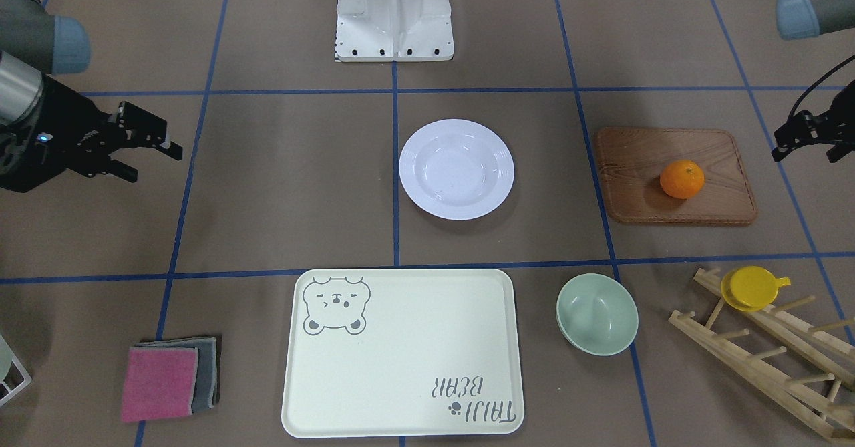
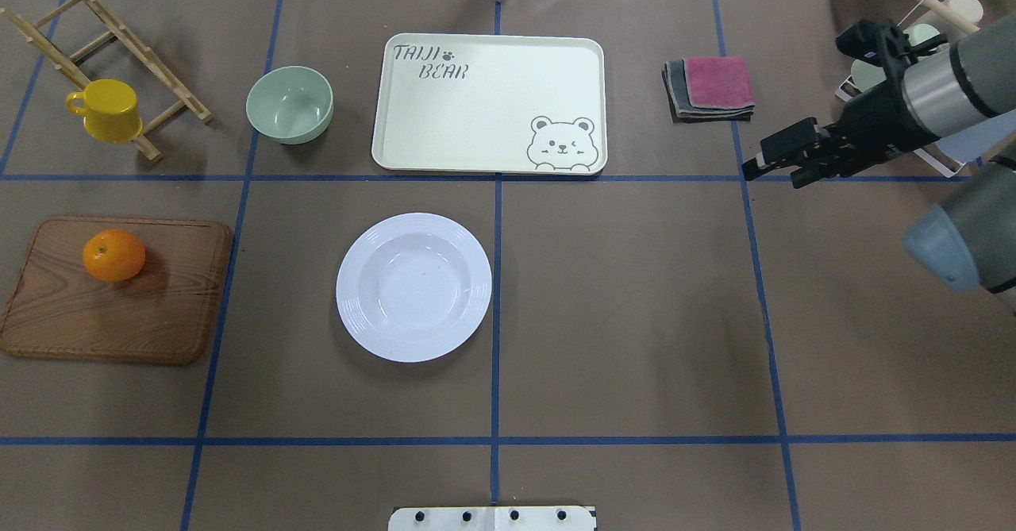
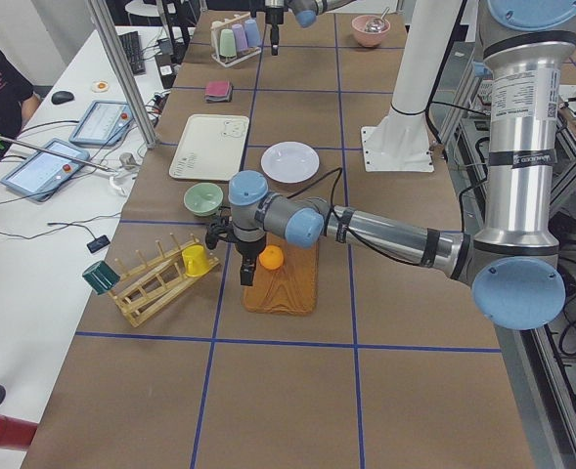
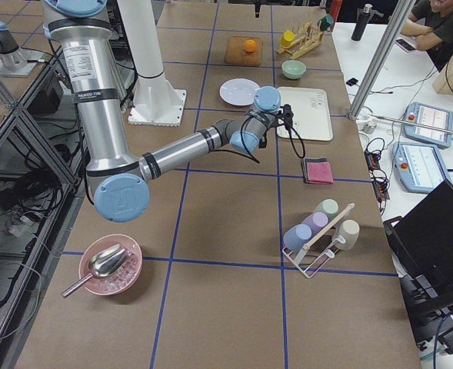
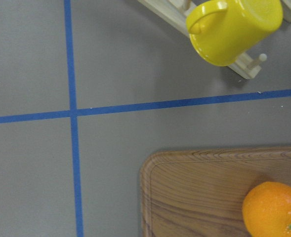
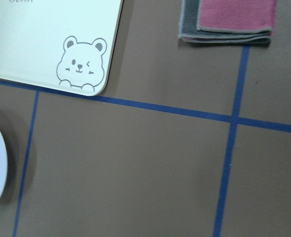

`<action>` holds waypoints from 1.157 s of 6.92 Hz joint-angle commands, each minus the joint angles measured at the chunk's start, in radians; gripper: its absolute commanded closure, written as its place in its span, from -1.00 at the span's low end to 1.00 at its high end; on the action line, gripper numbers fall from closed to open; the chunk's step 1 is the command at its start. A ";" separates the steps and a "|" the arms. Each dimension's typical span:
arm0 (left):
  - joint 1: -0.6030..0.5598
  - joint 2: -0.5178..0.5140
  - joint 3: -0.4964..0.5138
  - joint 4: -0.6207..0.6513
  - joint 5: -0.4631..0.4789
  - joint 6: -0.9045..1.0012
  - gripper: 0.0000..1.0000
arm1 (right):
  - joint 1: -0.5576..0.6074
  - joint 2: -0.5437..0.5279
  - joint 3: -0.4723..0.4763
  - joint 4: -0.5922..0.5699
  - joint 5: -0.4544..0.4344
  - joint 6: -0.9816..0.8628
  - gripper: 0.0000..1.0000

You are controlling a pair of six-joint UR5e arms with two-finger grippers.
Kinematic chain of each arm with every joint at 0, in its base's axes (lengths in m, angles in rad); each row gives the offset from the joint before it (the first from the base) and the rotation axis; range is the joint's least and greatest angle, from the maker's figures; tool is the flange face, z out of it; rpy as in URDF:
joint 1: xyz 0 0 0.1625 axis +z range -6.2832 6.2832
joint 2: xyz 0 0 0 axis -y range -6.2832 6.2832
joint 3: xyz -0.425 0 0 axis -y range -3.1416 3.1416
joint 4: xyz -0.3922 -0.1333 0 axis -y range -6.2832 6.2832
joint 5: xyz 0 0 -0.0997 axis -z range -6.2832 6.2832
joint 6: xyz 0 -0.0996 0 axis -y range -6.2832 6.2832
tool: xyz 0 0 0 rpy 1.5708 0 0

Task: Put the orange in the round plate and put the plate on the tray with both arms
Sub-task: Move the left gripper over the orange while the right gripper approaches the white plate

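The orange (image 1: 682, 179) (image 2: 113, 255) lies on a brown wooden board (image 1: 641, 160). The white round plate (image 1: 456, 169) (image 2: 413, 286) sits empty mid-table, with the cream bear tray (image 1: 401, 353) (image 2: 476, 110) just beyond it, also empty. My left gripper (image 1: 805, 155) hovers open at the board's outer end, a short way from the orange; its wrist view shows the orange (image 5: 273, 210) at the lower right. On the other side my right gripper (image 1: 155, 163) (image 2: 774, 175) is open and holds nothing, well clear of the plate and tray.
A pale-green bowl (image 1: 596, 313) stands beside the tray. A yellow cup (image 1: 751, 288) hangs on a wooden rack (image 1: 768, 360) near the board. Folded pink and grey cloths (image 2: 710, 86) lie on the tray's other side. The white robot base (image 1: 394, 16) is behind the plate.
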 commanded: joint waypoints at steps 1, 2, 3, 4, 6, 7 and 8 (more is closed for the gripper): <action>0.125 -0.005 0.013 -0.161 0.009 -0.281 -0.98 | -0.119 0.080 -0.008 0.096 -0.119 0.217 -1.00; 0.163 -0.034 0.017 -0.164 0.012 -0.345 -0.98 | -0.144 0.080 -0.002 0.162 -0.174 0.257 -0.99; 0.196 -0.040 0.030 -0.165 0.015 -0.371 -0.98 | -0.217 0.078 -0.015 0.263 -0.274 0.352 -0.98; 0.199 -0.042 0.037 -0.167 0.029 -0.371 -0.97 | -0.281 0.080 -0.022 0.284 -0.335 0.375 -0.99; 0.216 -0.043 0.066 -0.184 0.060 -0.373 -0.97 | -0.300 0.089 -0.020 0.284 -0.352 0.379 -1.00; 0.221 -0.049 0.089 -0.200 0.060 -0.380 -0.97 | -0.302 0.089 -0.020 0.284 -0.352 0.379 -1.00; 0.236 -0.071 0.125 -0.228 0.060 -0.423 -0.96 | -0.305 0.089 -0.020 0.286 -0.352 0.379 -1.00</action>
